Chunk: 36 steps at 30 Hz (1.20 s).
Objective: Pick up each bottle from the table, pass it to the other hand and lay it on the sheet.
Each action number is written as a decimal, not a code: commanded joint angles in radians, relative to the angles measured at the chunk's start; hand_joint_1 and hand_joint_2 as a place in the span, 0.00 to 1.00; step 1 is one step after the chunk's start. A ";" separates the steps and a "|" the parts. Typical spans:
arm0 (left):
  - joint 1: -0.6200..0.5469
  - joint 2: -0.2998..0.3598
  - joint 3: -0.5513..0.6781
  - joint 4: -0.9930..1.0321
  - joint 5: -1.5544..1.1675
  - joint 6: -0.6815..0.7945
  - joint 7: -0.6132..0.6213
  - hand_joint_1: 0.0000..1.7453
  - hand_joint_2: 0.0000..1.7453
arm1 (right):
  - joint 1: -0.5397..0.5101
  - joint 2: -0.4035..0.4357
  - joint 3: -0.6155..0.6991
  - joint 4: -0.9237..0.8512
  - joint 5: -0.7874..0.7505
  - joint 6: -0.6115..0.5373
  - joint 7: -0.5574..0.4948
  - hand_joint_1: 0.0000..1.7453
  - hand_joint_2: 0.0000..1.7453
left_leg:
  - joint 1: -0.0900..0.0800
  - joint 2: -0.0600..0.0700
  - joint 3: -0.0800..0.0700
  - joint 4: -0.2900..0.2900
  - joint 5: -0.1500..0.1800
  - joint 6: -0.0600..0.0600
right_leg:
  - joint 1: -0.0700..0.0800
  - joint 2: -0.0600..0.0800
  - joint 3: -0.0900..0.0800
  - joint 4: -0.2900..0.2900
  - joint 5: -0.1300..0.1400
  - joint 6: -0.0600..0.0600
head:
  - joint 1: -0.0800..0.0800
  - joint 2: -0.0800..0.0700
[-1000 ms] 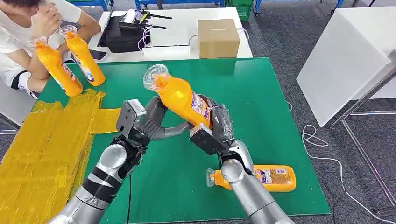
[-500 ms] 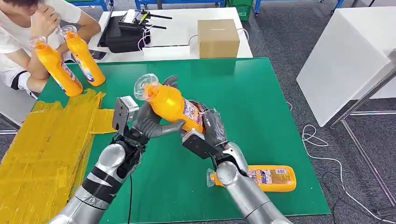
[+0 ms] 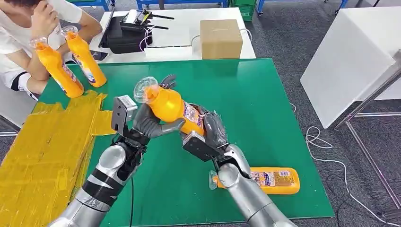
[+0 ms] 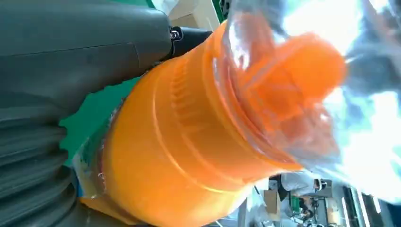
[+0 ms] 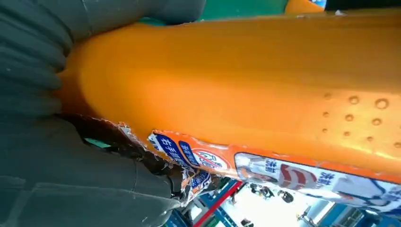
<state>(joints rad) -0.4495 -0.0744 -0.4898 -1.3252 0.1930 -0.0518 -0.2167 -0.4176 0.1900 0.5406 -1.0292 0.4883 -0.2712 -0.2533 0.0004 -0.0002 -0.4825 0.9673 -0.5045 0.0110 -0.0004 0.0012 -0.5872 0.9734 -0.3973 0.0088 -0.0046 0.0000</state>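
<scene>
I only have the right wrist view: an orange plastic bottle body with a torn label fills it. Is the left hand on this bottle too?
Observer: Yes. In the head view the left hand grips the orange plastic bottle near its neck, while the right hand holds its base.
Operator: Where's the sheet?
Observer: The yellow crumpled sheet lies on the robot's left side of the green table.
Operator: Any bottles left to fetch?
Observer: One orange bottle lying flat sits on the table by the right forearm.
</scene>
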 commanded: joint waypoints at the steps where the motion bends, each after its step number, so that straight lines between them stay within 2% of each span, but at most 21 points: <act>1: -0.022 -0.013 0.044 0.012 -0.033 0.112 -0.042 1.00 1.00 | -0.045 -0.032 0.015 0.095 -0.022 0.010 -0.001 0.99 1.00 | 0.001 0.000 0.003 0.000 -0.001 -0.001 | 0.001 0.000 0.003 -0.002 0.000 0.001 | 0.000 0.000; 8: -0.009 0.006 0.077 -0.003 -0.055 0.158 -0.057 1.00 1.00 | -0.042 -0.057 -0.032 0.069 -0.033 -0.017 -0.005 1.00 1.00 | 0.001 -0.001 0.002 0.000 -0.001 -0.001 | 0.001 -0.001 0.003 -0.002 0.000 0.001 | 0.000 0.000; 23: 0.004 0.007 0.087 0.005 -0.026 0.122 -0.058 1.00 1.00 | -0.023 -0.059 -0.049 -0.012 -0.027 -0.036 -0.018 1.00 1.00 | 0.001 -0.002 0.002 0.000 -0.001 -0.001 | 0.001 -0.001 0.002 -0.001 0.000 0.001 | 0.000 0.000; 24: 0.005 0.007 0.088 0.004 -0.026 0.122 -0.058 1.00 1.00 | -0.019 -0.058 -0.051 -0.021 -0.026 -0.046 -0.025 0.87 1.00 | 0.002 -0.002 0.002 0.000 -0.001 -0.001 | 0.001 -0.001 0.003 -0.001 0.000 0.001 | 0.000 0.000; 25: 0.012 0.012 0.091 -0.011 -0.029 0.126 -0.063 1.00 1.00 | -0.003 -0.061 -0.053 -0.054 -0.012 -0.073 -0.030 0.54 1.00 | 0.000 -0.001 0.001 0.000 0.000 0.000 | 0.000 -0.001 0.001 -0.001 0.000 0.000 | 0.000 0.000; 26: 0.039 0.042 0.133 -0.048 -0.087 0.189 -0.107 1.00 1.00 | 0.025 -0.100 -0.040 -0.155 0.027 -0.092 -0.021 0.00 1.00 | 0.001 -0.001 0.001 0.000 0.000 -0.001 | 0.001 -0.001 0.002 -0.001 0.000 0.001 | 0.000 0.000; 30: 0.083 0.073 0.198 -0.116 -0.203 0.285 -0.136 1.00 1.00 | 0.087 -0.157 -0.054 -0.329 0.047 -0.076 0.000 0.00 1.00 | 0.001 0.001 0.003 -0.001 -0.001 -0.001 | 0.001 0.001 0.003 -0.002 0.000 0.001 | 0.000 0.000; 31: 0.087 0.090 0.218 -0.122 -0.342 0.391 -0.157 1.00 1.00 | 0.109 -0.168 -0.070 -0.378 0.025 -0.060 -0.004 0.00 1.00 | 0.000 0.001 0.002 -0.001 -0.001 -0.001 | 0.000 0.001 0.001 -0.001 0.000 0.001 | 0.000 0.000; 32: 0.096 0.098 0.240 -0.139 -0.345 0.381 -0.155 1.00 1.00 | 0.132 -0.187 -0.086 -0.431 0.016 -0.039 -0.001 0.00 1.00 | 0.000 0.001 0.001 -0.001 0.000 0.000 | 0.000 0.001 0.000 -0.001 0.000 0.000 | 0.000 0.000; 36: 0.096 0.094 0.247 -0.140 -0.346 0.373 -0.154 1.00 1.00 | 0.138 -0.185 -0.090 -0.436 0.016 -0.034 0.001 0.00 1.00 | 0.001 -0.001 0.001 0.000 -0.001 -0.001 | 0.001 -0.001 0.001 -0.001 -0.001 0.001 | 0.000 0.000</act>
<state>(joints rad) -0.3529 -0.0237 -0.3185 -1.4336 -0.1256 0.3110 -0.3685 -0.3103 0.0816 0.4844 -1.3193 0.5142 -0.3266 -0.2602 0.0005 -0.0003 -0.4826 0.9672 -0.5046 0.0111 -0.0002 0.0014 -0.5876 0.9734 -0.3974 0.0087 -0.0042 0.0000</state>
